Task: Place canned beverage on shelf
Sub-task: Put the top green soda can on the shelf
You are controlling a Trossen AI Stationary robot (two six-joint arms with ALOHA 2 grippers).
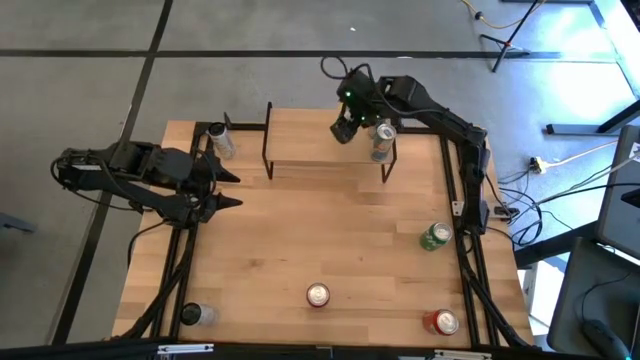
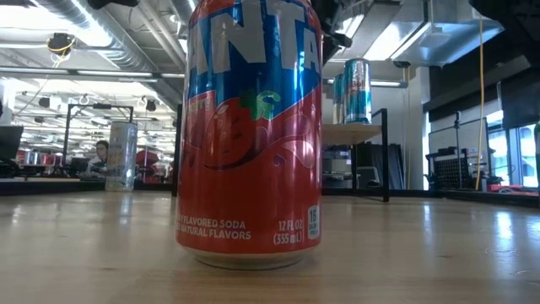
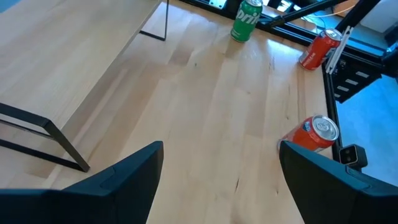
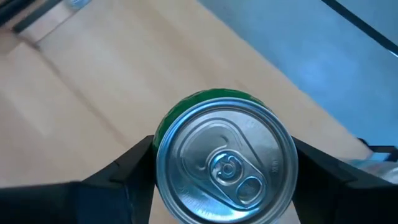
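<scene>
The shelf [image 1: 320, 150], a low rack with a light wood top and thin black legs, stands at the table's far middle. A silver can [image 1: 381, 140] stands on its right end and also shows in the low view [image 2: 359, 91]. My right gripper [image 1: 345, 128] hangs over the shelf, left of that can, shut on a green-rimmed can [image 4: 224, 165]. My left gripper [image 1: 226, 190] is open and empty at the table's left side, and its fingers stand wide apart in its wrist view [image 3: 217, 180]. My right gripper pinches the green-rimmed can between its two fingers [image 4: 127, 174], on opposite sides of the wall just below the top rim [image 4: 159, 146]. The fingers come from above, pointing down. The can stands upright. Whether its bottom rests on the shelf I cannot tell.
Loose cans stand on the table: a silver one at the far left [image 1: 220, 140], a dark one at the near left [image 1: 195, 315], a red one at the near middle [image 1: 318, 295], a red one at the near right [image 1: 443, 322] and a green one at the right [image 1: 435, 237].
</scene>
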